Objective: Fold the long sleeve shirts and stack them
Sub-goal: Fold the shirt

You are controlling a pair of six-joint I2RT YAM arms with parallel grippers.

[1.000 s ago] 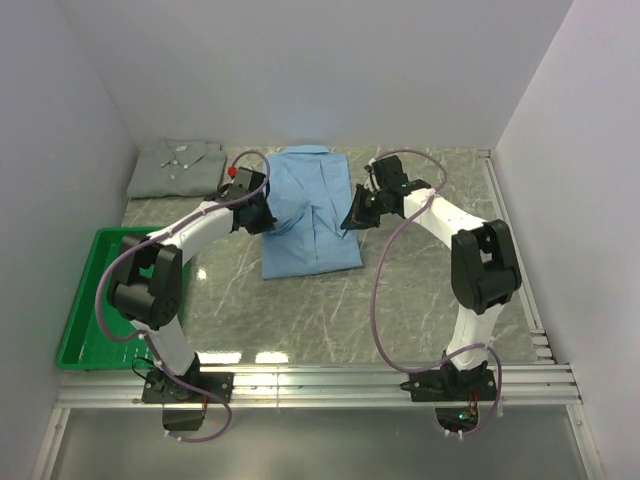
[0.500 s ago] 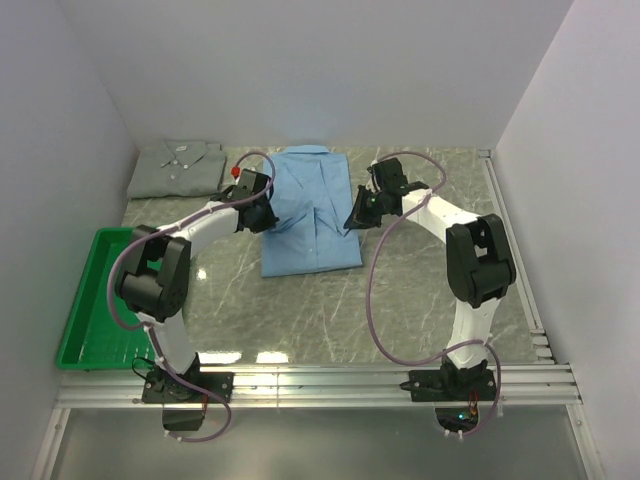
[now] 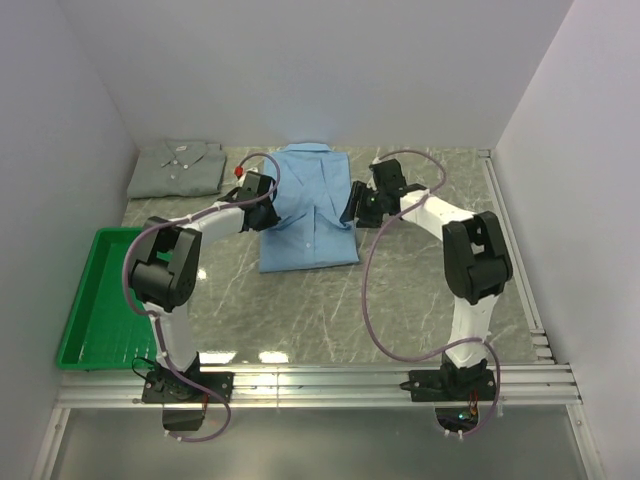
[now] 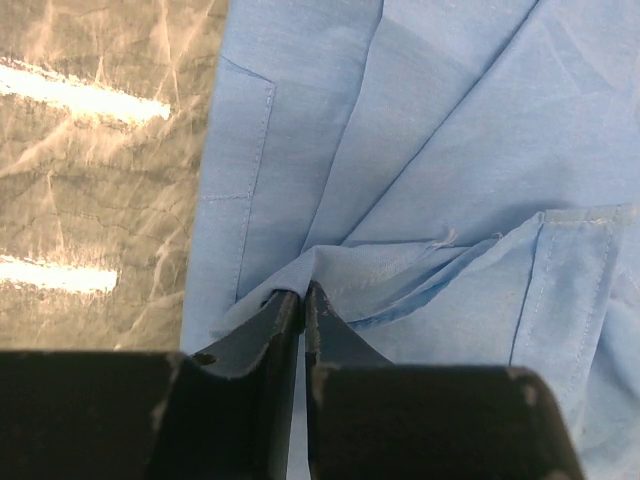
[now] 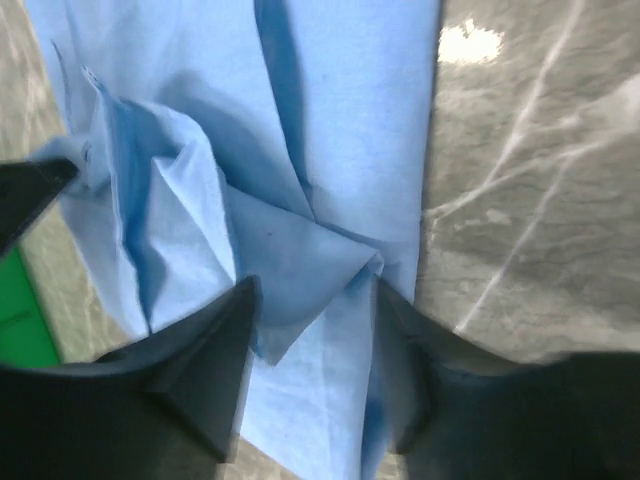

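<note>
The light blue long sleeve shirt (image 3: 308, 215) lies partly folded at the back middle of the table, collar toward the far wall. My left gripper (image 3: 268, 212) sits at its left edge. In the left wrist view it (image 4: 302, 292) is shut on a raised fold of the blue shirt (image 4: 450, 150). My right gripper (image 3: 352, 212) is at the shirt's right edge. In the right wrist view it (image 5: 315, 300) stands open, a loose pointed fold of the shirt (image 5: 350, 120) lying between its fingers. The grey-green long sleeve shirt (image 3: 178, 168) rests folded at the back left.
A green plastic tray (image 3: 95, 300) sits along the table's left edge, near the left arm's base. Metal rails (image 3: 512, 230) run along the right side. White walls close in the back and both sides. The marble tabletop (image 3: 420, 290) shows in front of the shirt.
My right gripper has opened and let go of the blue fold. Both grippers have shifted a little toward the far wall. The left jaws stay pinched on the cloth.
</note>
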